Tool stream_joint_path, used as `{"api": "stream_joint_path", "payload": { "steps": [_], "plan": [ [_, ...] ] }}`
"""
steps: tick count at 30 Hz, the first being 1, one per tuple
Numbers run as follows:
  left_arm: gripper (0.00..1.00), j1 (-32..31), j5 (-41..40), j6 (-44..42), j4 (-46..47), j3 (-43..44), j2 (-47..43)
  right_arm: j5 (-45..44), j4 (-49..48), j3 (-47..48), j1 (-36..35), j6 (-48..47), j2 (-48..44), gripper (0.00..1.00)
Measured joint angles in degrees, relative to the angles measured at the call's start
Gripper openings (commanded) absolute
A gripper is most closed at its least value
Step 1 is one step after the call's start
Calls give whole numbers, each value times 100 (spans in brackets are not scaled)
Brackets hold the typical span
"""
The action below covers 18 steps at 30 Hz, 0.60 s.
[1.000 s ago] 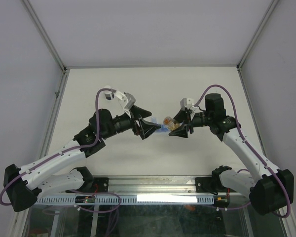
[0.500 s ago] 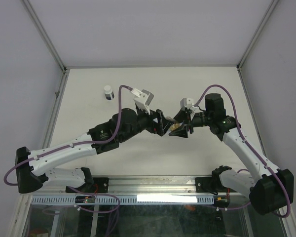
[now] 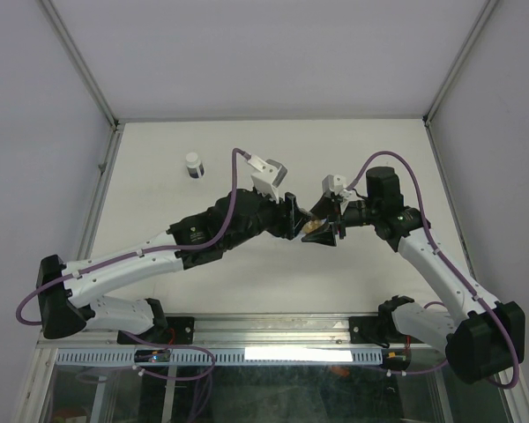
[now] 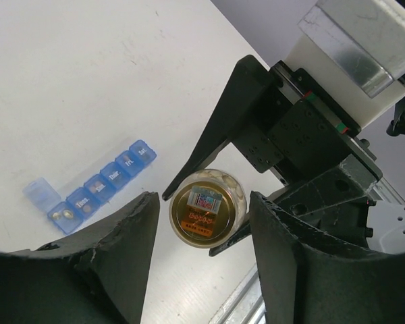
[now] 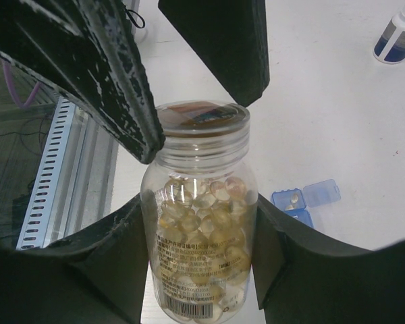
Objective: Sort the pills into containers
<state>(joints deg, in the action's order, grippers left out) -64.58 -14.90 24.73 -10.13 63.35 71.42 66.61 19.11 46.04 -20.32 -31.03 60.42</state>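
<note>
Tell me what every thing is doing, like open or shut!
pill bottle: cap on, many pills inside.
right gripper: shut on the pill bottle.
left gripper: fingers either side of the cap; grip unclear.
pill organiser: lying flat, end lid open, the rest look shut.
vial: standing, capped.

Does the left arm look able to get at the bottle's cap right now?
Probably yes: the left gripper straddles the cap, nothing between; the right gripper holds the bottle lower down.
</note>
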Motion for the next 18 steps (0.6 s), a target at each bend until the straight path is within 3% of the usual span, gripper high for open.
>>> {"api": "stream_joint_path", "payload": {
  "steps": [7, 13, 18],
  "plan": [
    [44, 0, 105, -24, -144, 70, 76, 0, 2, 0, 0, 0, 0, 0],
    [25, 2, 197, -162, -199, 133, 127, -15, 13, 0, 11, -7, 0, 0],
    [23, 24, 411, -540, -197, 146, 138, -7, 50, 0, 11, -13, 0, 0]
  ]
}}
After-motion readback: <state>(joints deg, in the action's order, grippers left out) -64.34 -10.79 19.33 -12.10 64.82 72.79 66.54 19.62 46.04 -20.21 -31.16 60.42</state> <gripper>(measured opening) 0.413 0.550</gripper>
